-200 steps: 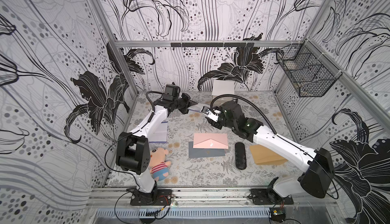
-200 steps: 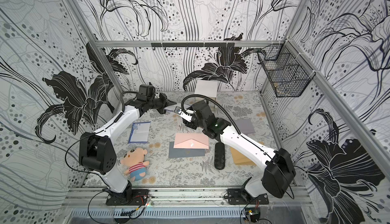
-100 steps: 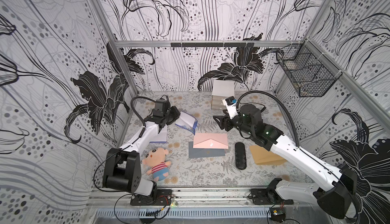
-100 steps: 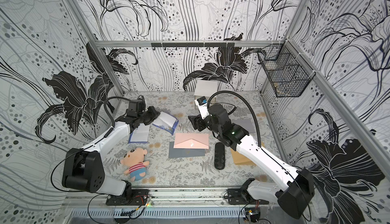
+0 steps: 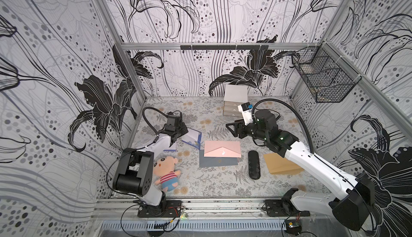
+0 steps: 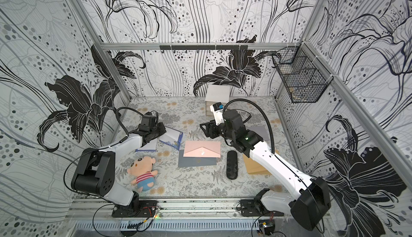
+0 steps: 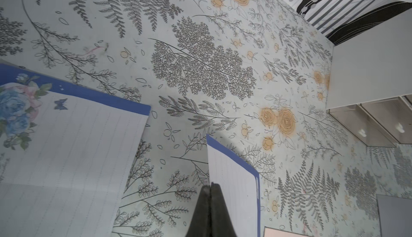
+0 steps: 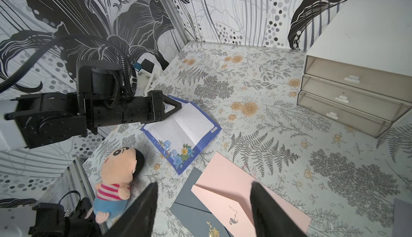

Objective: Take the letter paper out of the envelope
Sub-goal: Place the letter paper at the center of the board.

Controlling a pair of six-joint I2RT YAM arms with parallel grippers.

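A blue-bordered lined letter paper (image 5: 192,138) (image 8: 182,131) lies half unfolded on the floral table, left of the pink envelope (image 5: 222,149) (image 6: 202,149). My left gripper (image 5: 184,131) (image 7: 210,184) is shut on the far corner of this sheet and holds that corner slightly raised. My right gripper (image 5: 232,129) (image 8: 203,184) hovers open and holds nothing, above the far edge of the pink envelope. A dark grey envelope (image 5: 217,162) lies under the pink one. A second letter sheet (image 7: 66,146) lies flat under my left arm.
A plush doll (image 5: 166,171) lies front left. A black case (image 5: 254,164) and a brown envelope (image 5: 281,163) lie right of the pink envelope. A white drawer unit (image 5: 235,101) stands at the back wall. A wire basket (image 5: 323,79) hangs on the right wall.
Both grippers met in mid-air over the back of the table. The left one has carried the letter paper down and leftward to the table. The right one has pulled back to the right.
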